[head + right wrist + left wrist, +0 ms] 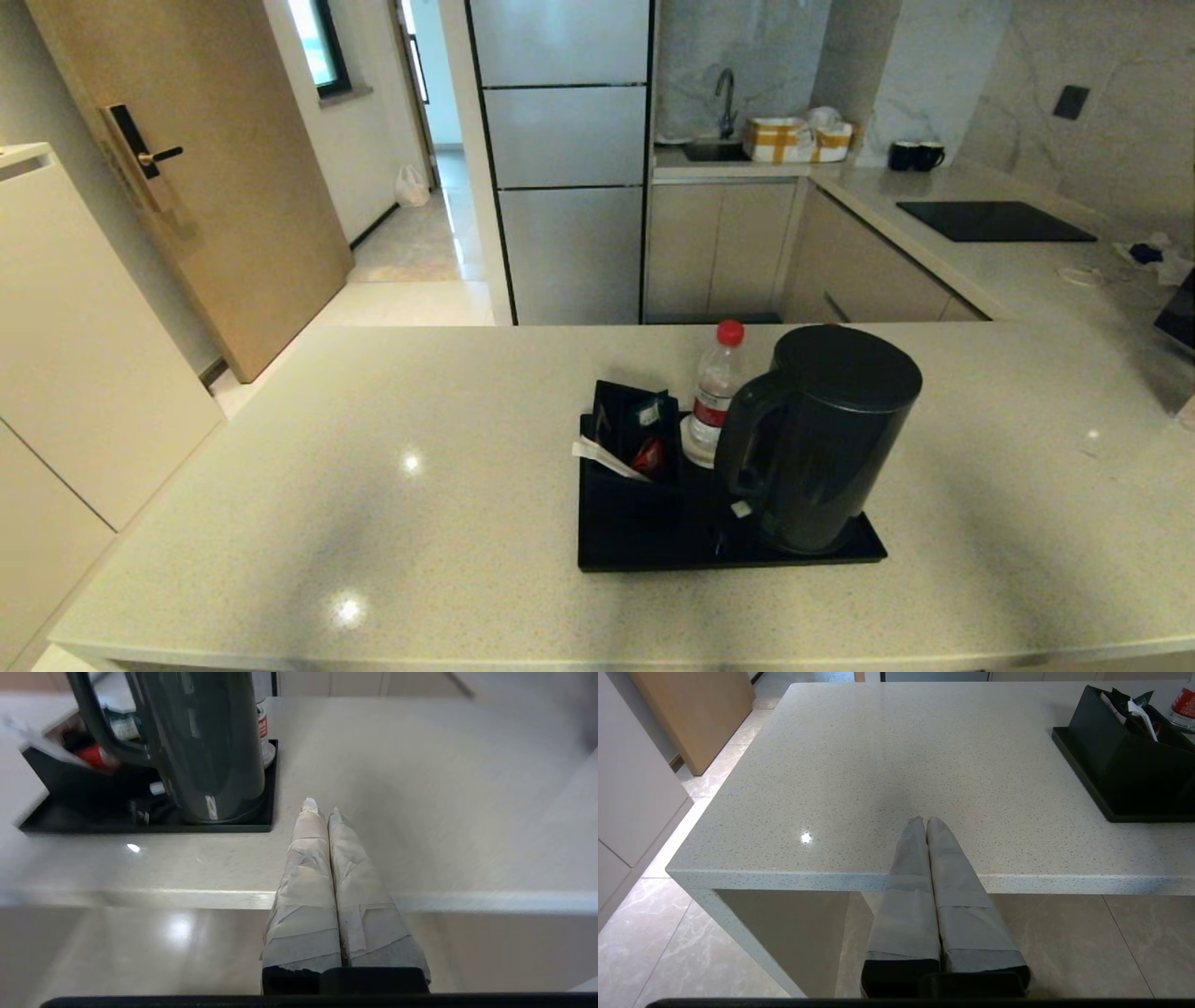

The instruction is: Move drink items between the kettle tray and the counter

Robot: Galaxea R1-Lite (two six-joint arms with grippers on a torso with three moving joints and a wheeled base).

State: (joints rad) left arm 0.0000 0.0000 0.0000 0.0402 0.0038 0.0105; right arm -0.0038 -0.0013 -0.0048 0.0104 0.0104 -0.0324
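Note:
The dark grey kettle (822, 439) stands upright on the right half of the black kettle tray (653, 546), its loop handle turned left. Behind it on the tray stands the small clear bottle (717, 392) with a red cap. Both sit on the pale speckled counter (373, 485). Neither arm shows in the head view. My right gripper (322, 807) hovers shut and empty at the counter's front edge, just right of the kettle (205, 746) and the tray (140, 826). My left gripper (923, 820) is shut and empty over the front edge, well left of the tray (1083, 781).
A black sachet box (633, 434) holding packets fills the tray's left half. Beyond the counter are a tall cabinet (560, 159), a sink (714, 149) and a black hob (994, 221) on the back worktop. A wooden door (205, 168) stands at the left.

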